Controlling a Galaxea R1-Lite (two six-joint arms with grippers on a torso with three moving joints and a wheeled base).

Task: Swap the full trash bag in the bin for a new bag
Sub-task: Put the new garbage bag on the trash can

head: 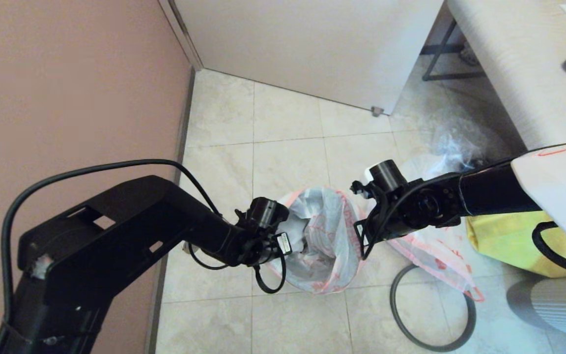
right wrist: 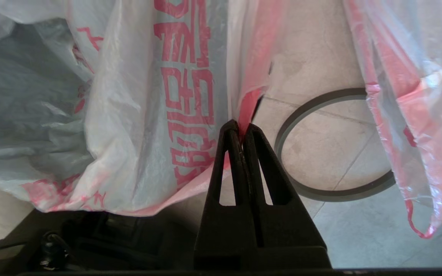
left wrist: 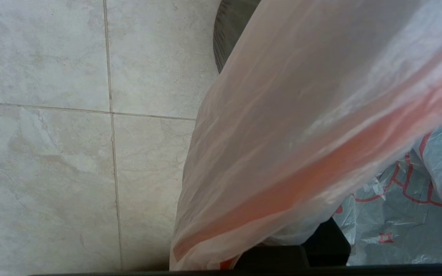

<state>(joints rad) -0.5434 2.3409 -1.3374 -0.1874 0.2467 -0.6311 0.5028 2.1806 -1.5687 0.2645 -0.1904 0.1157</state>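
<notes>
Over the bin (left wrist: 228,34) our right tool (right wrist: 241,130) pinches the new bag (head: 325,236) at its pink rim; our left tool's (head: 283,246) grip we cannot tell; the grey hoop (head: 433,314) lies on the floor.

New bag (head: 322,236) translucent white, pink-red rim, red print; hoop (head: 430,314) dark grey.

The left arm (head: 116,231) reaches in from the near left, and its gripper (head: 290,241) is low in the middle of the scene; its fingers are hidden. The right arm (head: 484,191) comes from the right and points toward the left. The right gripper (right wrist: 242,128) has its two dark fingers (right wrist: 261,153) pressed together on thin plastic.
</notes>
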